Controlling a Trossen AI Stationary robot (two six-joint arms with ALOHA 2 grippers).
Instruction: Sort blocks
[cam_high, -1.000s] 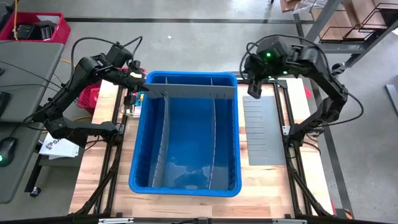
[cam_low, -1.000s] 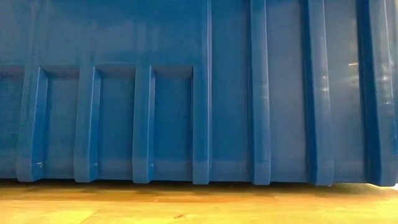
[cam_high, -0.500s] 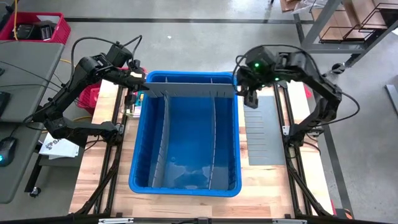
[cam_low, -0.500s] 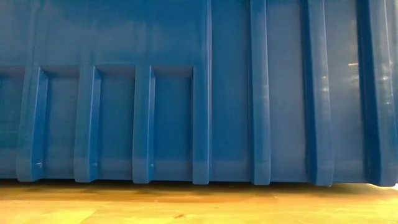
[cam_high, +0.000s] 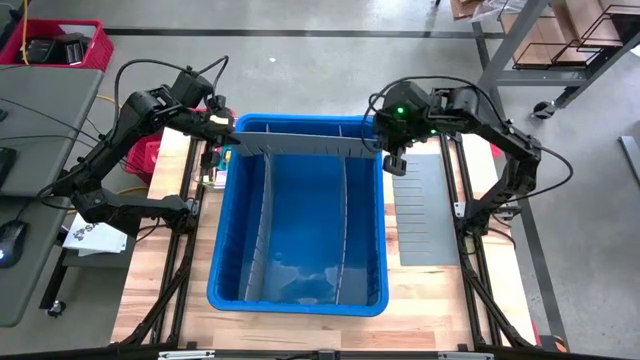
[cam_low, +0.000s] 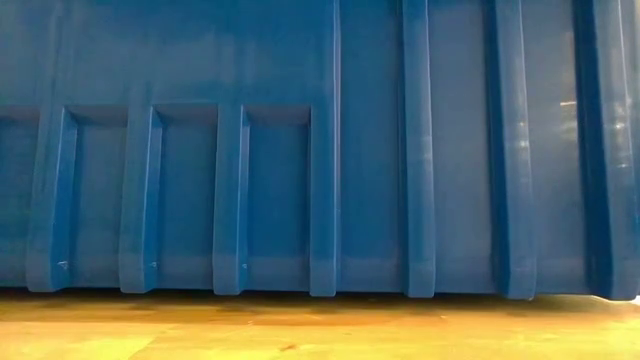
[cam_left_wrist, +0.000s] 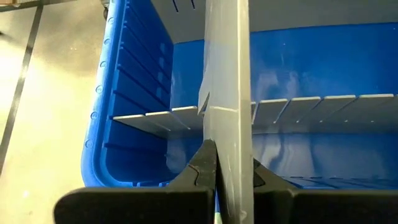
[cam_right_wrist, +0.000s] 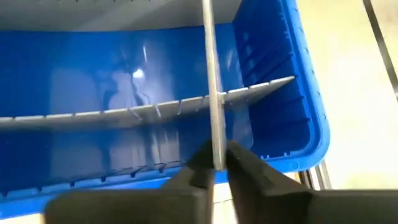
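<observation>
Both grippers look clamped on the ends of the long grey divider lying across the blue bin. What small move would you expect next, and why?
Probably a slow, level joint move of the divider. The left gripper and right gripper are each shut on an end, and the panel spans the bin near its far wall, crossing two lengthwise dividers, so uneven motion could twist it.

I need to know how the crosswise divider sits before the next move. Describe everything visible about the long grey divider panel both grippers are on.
The long grey divider panel is thin, flat, plastic-looking, standing on edge across the blue bin near its far wall. The left gripper pinches one end, the right gripper the other. It crosses two lengthwise dividers.
</observation>
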